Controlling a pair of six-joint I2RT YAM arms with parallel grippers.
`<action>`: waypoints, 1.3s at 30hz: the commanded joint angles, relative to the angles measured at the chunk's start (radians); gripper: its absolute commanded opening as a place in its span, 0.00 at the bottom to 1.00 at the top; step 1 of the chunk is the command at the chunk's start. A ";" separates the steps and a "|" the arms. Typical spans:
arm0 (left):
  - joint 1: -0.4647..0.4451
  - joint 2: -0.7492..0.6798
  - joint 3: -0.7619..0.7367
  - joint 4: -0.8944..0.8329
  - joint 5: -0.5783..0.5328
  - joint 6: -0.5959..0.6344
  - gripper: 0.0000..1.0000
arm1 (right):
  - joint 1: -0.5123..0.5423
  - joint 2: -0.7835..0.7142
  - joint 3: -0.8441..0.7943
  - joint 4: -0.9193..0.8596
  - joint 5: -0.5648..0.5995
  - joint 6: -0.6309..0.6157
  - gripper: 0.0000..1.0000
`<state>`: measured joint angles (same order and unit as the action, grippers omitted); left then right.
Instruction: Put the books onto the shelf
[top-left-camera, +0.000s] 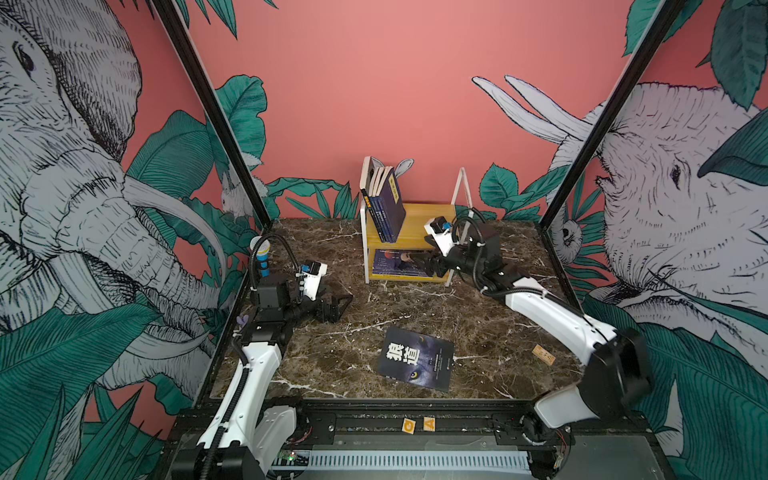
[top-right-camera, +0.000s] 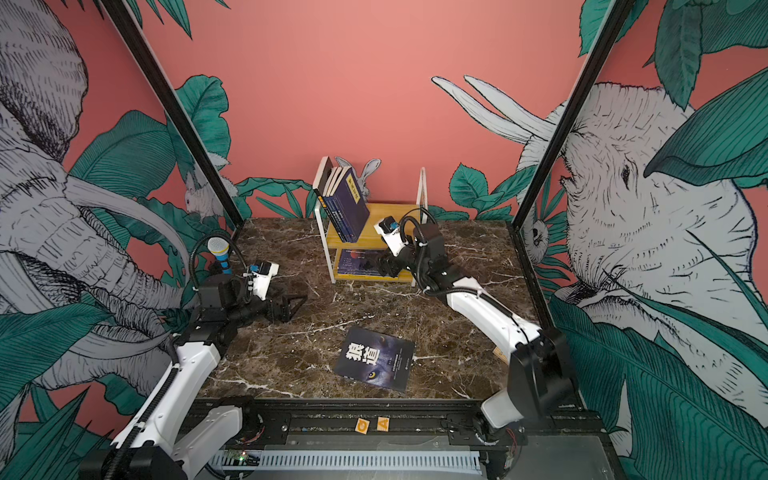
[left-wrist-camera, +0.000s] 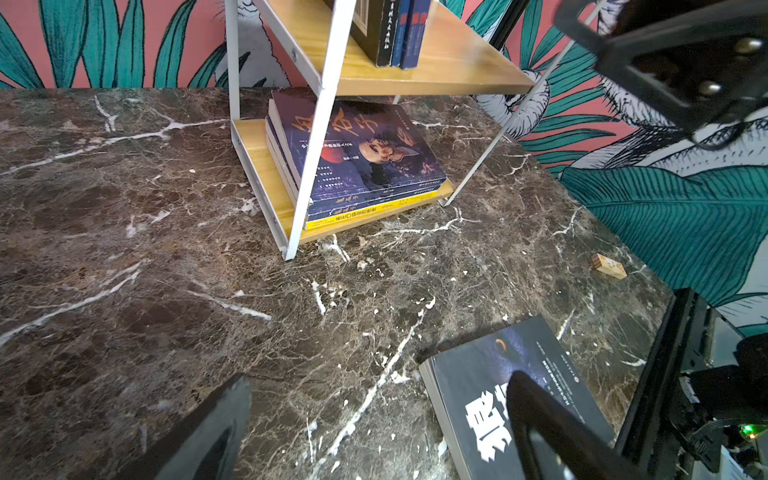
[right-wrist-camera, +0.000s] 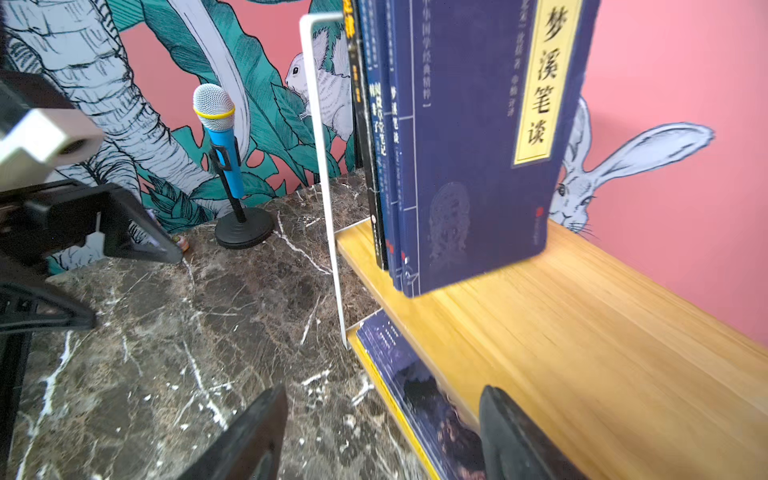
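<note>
The shelf (top-left-camera: 422, 222) stands at the back of the marble table. Three navy books (top-left-camera: 392, 203) lean upright at the left end of its top board (right-wrist-camera: 582, 332). Two purple books (left-wrist-camera: 365, 153) lie stacked flat on the lower tier. The black wolf-eye book (top-left-camera: 415, 358) lies flat on the table near the front, also clear in a top view (top-right-camera: 374, 359). My right gripper (top-left-camera: 424, 266) is open in the air in front of the shelf, its jaws around nothing. My left gripper (top-left-camera: 336, 307) is open and empty, well above the table left of the wolf book (left-wrist-camera: 519, 374).
A dark book with gold lettering stands leftmost on the top board (left-wrist-camera: 374, 33). A yellow book (left-wrist-camera: 374, 212) lies under the purple ones. A blue toy microphone (top-left-camera: 262, 257) stands back left. A small wooden block (top-left-camera: 543, 354) lies at the right; two lettered blocks (top-left-camera: 419, 424) sit on the front rail.
</note>
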<state>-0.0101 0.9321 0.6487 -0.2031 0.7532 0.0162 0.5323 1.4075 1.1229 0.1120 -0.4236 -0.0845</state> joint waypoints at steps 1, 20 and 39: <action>-0.026 0.027 -0.019 0.038 0.053 -0.055 0.93 | 0.023 -0.130 -0.125 -0.012 0.143 0.078 0.73; -0.400 0.457 0.013 0.011 0.088 -0.196 0.90 | 0.235 -0.678 -0.571 -0.600 0.490 0.955 0.53; -0.462 0.615 0.039 0.018 0.088 -0.356 0.74 | 0.287 -0.546 -0.836 -0.310 0.279 1.248 0.49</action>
<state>-0.4610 1.5406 0.6628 -0.1917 0.8165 -0.3027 0.8078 0.8204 0.2806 -0.3092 -0.1169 1.0805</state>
